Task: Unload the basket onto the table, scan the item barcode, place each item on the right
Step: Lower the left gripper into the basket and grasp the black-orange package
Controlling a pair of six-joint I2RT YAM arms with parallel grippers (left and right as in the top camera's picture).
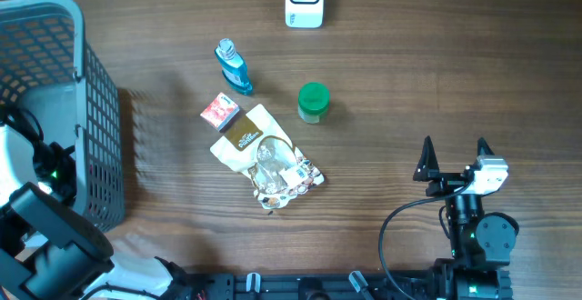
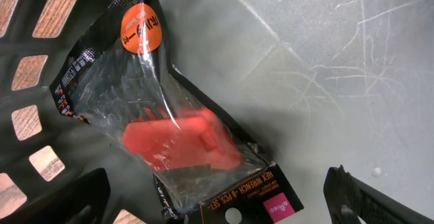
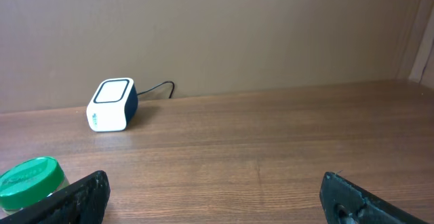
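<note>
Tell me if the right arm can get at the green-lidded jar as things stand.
Probably yes. The right gripper is open, and only bare wooden table lies between it and the green-lidded round jar, which stands on its own.

Even, fairly bright light from above falls on the wooden worktop [image 1: 436, 73] in the overhead view, with little glare on the wood. The basket [image 1: 102, 145] throws a faint, soft mesh shadow just right of its wall. Further right of the basket, the crinkled bag [image 1: 273, 168] shows small white highlights. Inside the basket, the left wrist view is dim and grey. The clear packet [image 2: 169, 115] carries streaks of glare, and the red shape within looks smeared. The left tool's fingers [image 2: 369, 200] are dark and soft-edged. The right wrist view is warm and muted; the green lid [image 3: 30, 175] and the right tool's fingers [image 3: 74, 200] are blurred.
</note>
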